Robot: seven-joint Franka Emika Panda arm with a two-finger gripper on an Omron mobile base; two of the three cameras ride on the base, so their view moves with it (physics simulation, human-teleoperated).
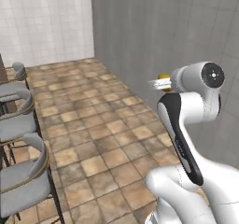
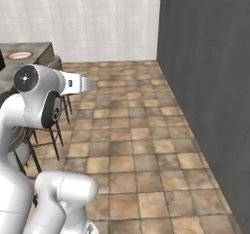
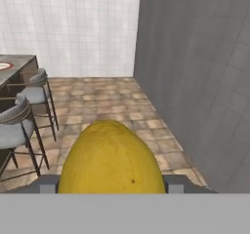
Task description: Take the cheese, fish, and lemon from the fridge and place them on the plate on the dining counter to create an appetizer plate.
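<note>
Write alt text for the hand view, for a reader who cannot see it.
A smooth yellow lemon sits close up between the gripper jaws, held above a brown tiled floor. At left, grey stools line the dining counter, where the red rim of the plate shows at the picture's edge. A dark grey wall stands at right.

Two rear base cameras and a low hand camera, all toward the tiled floor (image 1: 93, 125).

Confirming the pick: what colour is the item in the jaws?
Yellow lemon; hand view shows it best.
</note>
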